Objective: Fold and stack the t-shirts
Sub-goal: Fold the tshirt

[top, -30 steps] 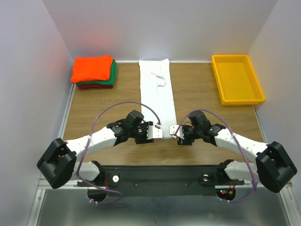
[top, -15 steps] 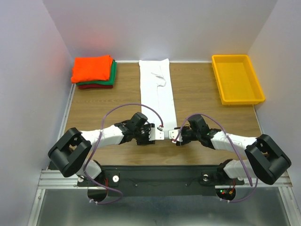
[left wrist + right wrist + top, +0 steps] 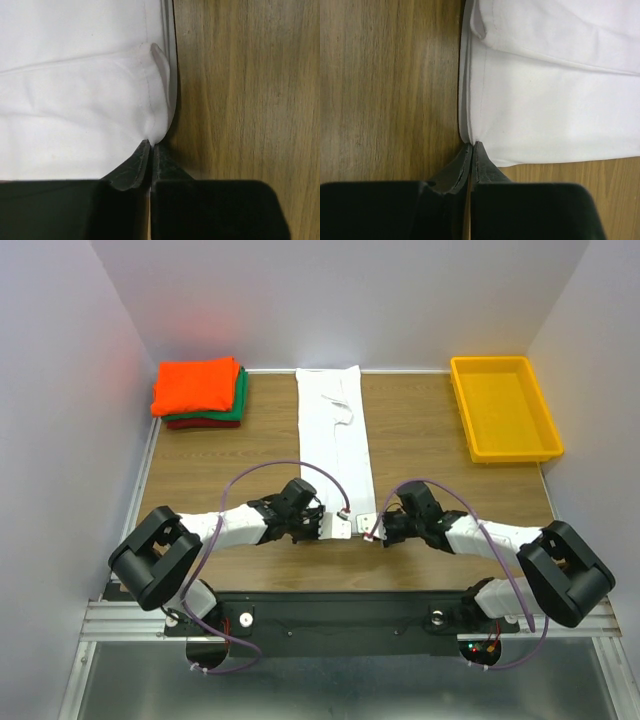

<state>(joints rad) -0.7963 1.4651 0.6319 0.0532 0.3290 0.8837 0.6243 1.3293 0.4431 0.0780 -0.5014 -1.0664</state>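
A white t-shirt (image 3: 334,430), folded into a long narrow strip, lies down the middle of the table from the back edge toward me. My left gripper (image 3: 343,527) is shut on its near left corner, where the pinched hem (image 3: 159,131) bunches at the fingertips. My right gripper (image 3: 368,532) is shut on the near right corner, the cloth edge (image 3: 470,135) held between the black fingertips. At the back left sits a stack of folded t-shirts, orange (image 3: 196,384) on top of green (image 3: 236,408) and dark red (image 3: 190,424).
A yellow plastic tray (image 3: 502,406) stands at the back right. White walls close in the table on the left, back and right. Both arms lie low along the near edge, their purple cables arching above them.
Both grippers have closed onto the near corners of the white t-shirt. The arms have dropped lower and drawn in toward the cloth's near end.
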